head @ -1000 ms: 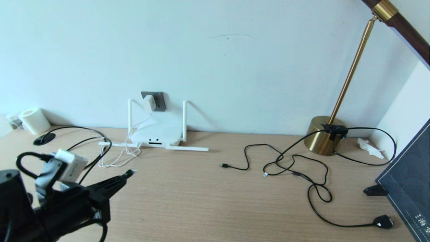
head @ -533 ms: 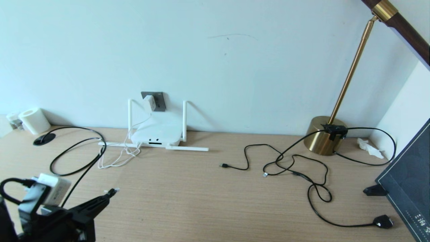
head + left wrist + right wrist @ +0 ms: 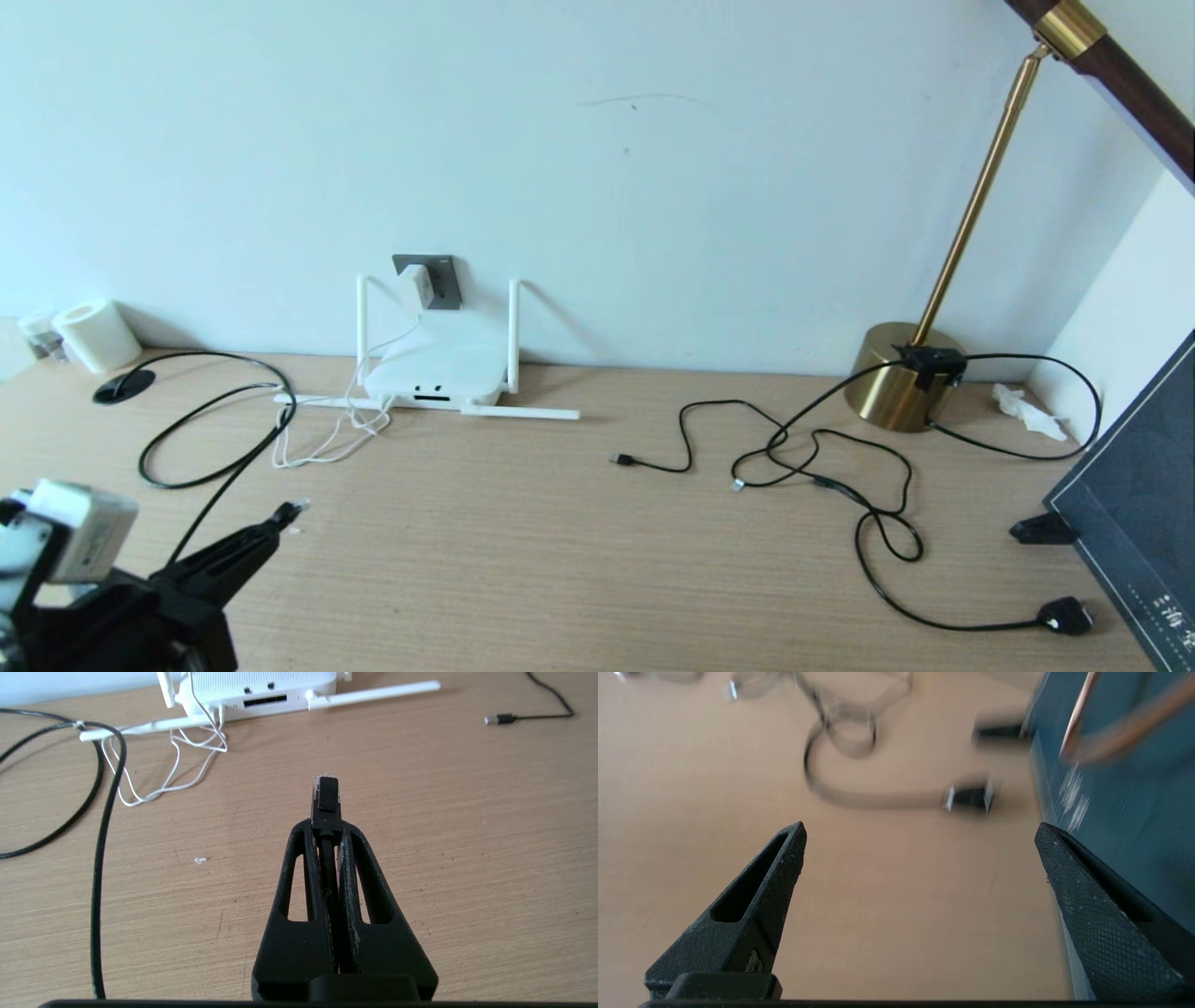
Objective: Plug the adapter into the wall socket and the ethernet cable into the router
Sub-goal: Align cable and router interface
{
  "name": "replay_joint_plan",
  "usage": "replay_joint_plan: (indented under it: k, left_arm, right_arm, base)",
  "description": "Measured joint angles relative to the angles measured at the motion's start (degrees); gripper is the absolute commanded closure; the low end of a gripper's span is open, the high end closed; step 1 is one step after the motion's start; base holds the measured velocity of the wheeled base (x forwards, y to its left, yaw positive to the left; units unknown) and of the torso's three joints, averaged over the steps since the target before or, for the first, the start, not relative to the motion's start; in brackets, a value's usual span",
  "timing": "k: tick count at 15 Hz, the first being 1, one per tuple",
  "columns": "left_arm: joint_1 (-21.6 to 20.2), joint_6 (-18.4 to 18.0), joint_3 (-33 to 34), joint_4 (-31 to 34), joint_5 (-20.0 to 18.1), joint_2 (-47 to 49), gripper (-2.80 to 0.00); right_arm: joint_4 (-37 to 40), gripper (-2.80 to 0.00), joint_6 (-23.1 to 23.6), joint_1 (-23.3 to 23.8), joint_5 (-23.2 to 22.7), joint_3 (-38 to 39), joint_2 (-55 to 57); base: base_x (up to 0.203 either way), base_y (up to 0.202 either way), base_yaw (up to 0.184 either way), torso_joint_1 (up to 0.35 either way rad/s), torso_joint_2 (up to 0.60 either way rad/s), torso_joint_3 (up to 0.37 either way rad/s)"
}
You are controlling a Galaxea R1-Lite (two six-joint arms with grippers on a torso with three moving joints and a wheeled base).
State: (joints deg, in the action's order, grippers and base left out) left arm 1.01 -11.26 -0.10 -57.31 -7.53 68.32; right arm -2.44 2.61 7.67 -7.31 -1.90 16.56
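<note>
Gripping the ethernet cable (image 3: 325,794) just behind its clear-tipped plug, the left end effector (image 3: 264,534) hangs low over the tabletop (image 3: 579,560), its fingers (image 3: 299,877) pressed together on the black cord so the plug pokes out past the tips. Straight ahead of that plug, well apart from it, sits the router (image 3: 437,371), a flat white box against the wall with its dark port slot facing the end effector; two antennas stand up behind it and two lie flat along the tabletop. Above and beyond the router, the adapter (image 3: 416,285) is already seated in the wall socket (image 3: 439,280), its thin white cord (image 3: 327,439) dropping down and looping on the wood between the end effector and the router. Off to the left of the end effector, the rest of the black cable curls in a wide loop (image 3: 219,420) toward a round grommet near a white roll (image 3: 95,334). Over on the other side, the right end effector (image 3: 920,835) hovers above bare wood with its fingers spread wide, holding nothing; beyond its tips lie a looping thin black cable with a black plug at its end, and just beside it stands a dark blue board (image 3: 1134,504). Farther back near that side, a brass lamp (image 3: 898,373).
</note>
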Motion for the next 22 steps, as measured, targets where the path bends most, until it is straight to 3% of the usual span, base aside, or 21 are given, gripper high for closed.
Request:
replay_joint_plan:
  k: [2, 6, 7, 9, 12, 16, 22]
  left_arm:
    - [-0.05, 1.38, -0.04, 0.04, -0.06, -1.00, 0.00]
    - [0.00, 2.31, 0.05, 0.10, 0.07, -2.36, 0.00]
    - [0.00, 2.20, 0.02, 0.15, 0.14, -2.99, 0.00]
    - [-0.05, 1.16, 0.02, 0.85, 1.09, -4.66, 0.00]
    - [0.14, -2.14, -0.98, 2.86, 7.29, -6.88, 0.00]
    - [0.30, -0.56, -1.17, 5.28, 7.22, -8.99, 0.00]
    - [0.18, 0.46, -6.58, 9.17, 7.26, -9.12, 0.00]
  right_arm:
    - [-2.77, -2.80, 0.31, -0.23, -0.72, 0.85, -0.36]
    - [4.11, -2.80, 0.05, -3.55, -5.90, -0.99, -0.93]
    - [4.76, -2.80, 0.13, -5.95, -4.37, -1.13, -1.83]
    - [6.50, -2.80, 0.77, -7.95, 2.88, -1.10, -5.17]
    - [11.40, -2.80, -1.95, -7.94, 8.60, -1.61, -12.58]
    - [11.41, -2.80, -3.30, -7.74, 8.69, -1.78, -15.83]
    - [11.36, -2.80, -3.40, -7.74, 8.70, -1.80, -16.52]
  base:
    - [0.000, 0.000, 0.000, 0.000, 0.00, 0.000]
    - [0.000, 0.000, 0.000, 0.000, 0.00, 0.000]
    - [0.000, 0.000, 0.000, 0.000, 0.00, 0.000]
    - [0.000, 0.000, 0.000, 0.000, 0.00, 0.000]
    - [0.000, 0.000, 0.000, 0.000, 0.00, 0.000]
    - [0.000, 0.000, 0.000, 0.000, 0.00, 0.000]
    - [0.000, 0.000, 0.000, 0.000, 0.00, 0.000]
